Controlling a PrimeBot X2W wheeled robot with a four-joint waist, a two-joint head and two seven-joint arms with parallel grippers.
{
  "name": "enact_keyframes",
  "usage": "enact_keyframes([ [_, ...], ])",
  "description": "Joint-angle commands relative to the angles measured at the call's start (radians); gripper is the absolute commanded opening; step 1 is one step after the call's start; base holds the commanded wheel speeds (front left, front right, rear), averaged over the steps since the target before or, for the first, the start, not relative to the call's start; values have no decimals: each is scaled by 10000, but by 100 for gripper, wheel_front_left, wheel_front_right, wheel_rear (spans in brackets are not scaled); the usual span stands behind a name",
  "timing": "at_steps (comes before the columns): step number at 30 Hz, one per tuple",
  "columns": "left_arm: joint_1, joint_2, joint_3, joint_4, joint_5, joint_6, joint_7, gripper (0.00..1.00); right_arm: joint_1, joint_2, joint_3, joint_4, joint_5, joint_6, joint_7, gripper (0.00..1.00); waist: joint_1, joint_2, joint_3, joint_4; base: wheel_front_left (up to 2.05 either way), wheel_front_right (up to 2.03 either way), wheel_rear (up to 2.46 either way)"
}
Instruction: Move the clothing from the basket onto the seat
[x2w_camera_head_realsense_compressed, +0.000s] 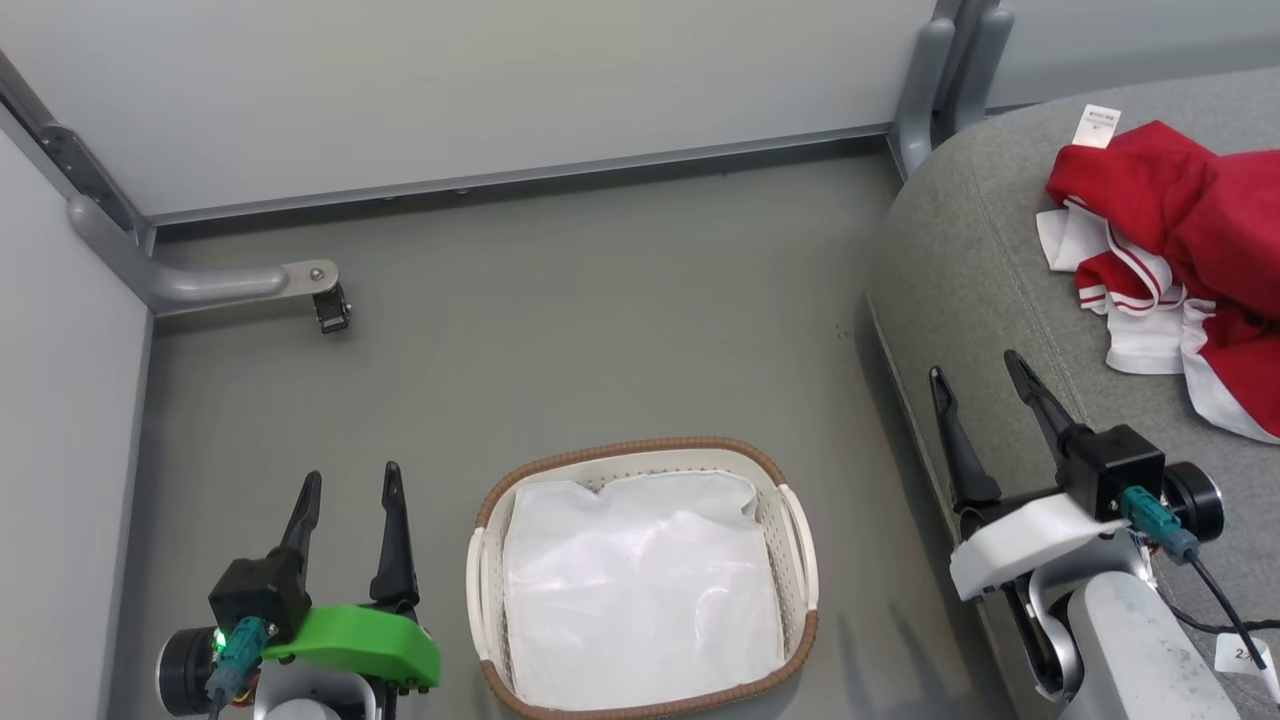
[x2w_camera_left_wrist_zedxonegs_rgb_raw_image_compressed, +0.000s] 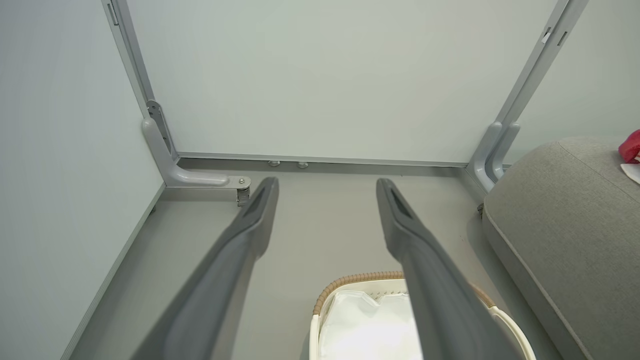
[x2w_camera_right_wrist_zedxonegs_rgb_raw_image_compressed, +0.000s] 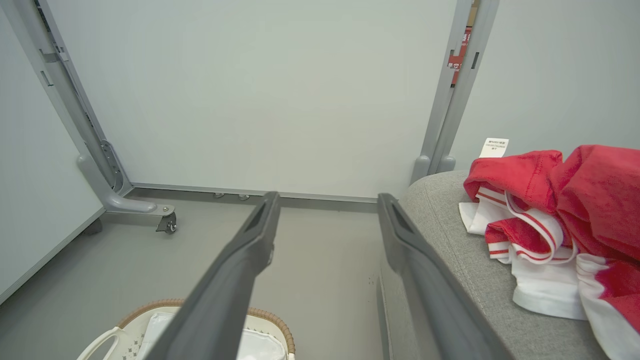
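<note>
The red clothing (x2w_camera_head_realsense_compressed: 1190, 250) with white trim and striped bands lies bunched on the grey seat (x2w_camera_head_realsense_compressed: 975, 250) at the right, a small white label at its top; it also shows in the right wrist view, clothing (x2w_camera_right_wrist_zedxonegs_rgb_raw_image_compressed: 565, 220) on the seat (x2w_camera_right_wrist_zedxonegs_rgb_raw_image_compressed: 450, 225). The white basket (x2w_camera_head_realsense_compressed: 790, 520) with a brown rim stands on the floor in the lower middle, holding just its white liner (x2w_camera_head_realsense_compressed: 640, 590). My left gripper (x2w_camera_head_realsense_compressed: 350, 485) is open to the left of the basket, nothing between its fingers. My right gripper (x2w_camera_head_realsense_compressed: 975, 365) is open over the seat's front edge, left of the clothing.
Grey partition panels wall in the floor at the back and left. A panel foot with a castor (x2w_camera_head_realsense_compressed: 330, 305) sticks out at the back left, and a grey post (x2w_camera_head_realsense_compressed: 940, 80) stands at the seat's far corner. Bare grey floor (x2w_camera_head_realsense_compressed: 600, 320) lies beyond the basket.
</note>
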Motion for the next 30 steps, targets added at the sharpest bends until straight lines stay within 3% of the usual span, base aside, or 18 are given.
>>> enact_keyframes([
  [1,219,36,55,-58,-77,-20,-4,100,253,16,-3,-28,70,-14,-16,100,0,0,-275,122,0,0,0],
  [7,716,35,36,-88,-429,-43,-4,100,747,104,29,100,32,-14,-16,100,0,0,-804,231,0,0,0],
  [8,609,2,9,-53,-462,-54,1,0,664,129,31,80,65,0,2,0,0,0,-678,170,0,0,0],
  [12,724,-25,-18,285,-599,-57,17,0,898,239,37,385,111,0,23,0,0,0,-719,179,0,0,0],
  [30,511,-12,472,37,-3618,-270,887,0,994,296,-428,196,3509,-2,898,0,0,0,-798,186,0,0,0],
])
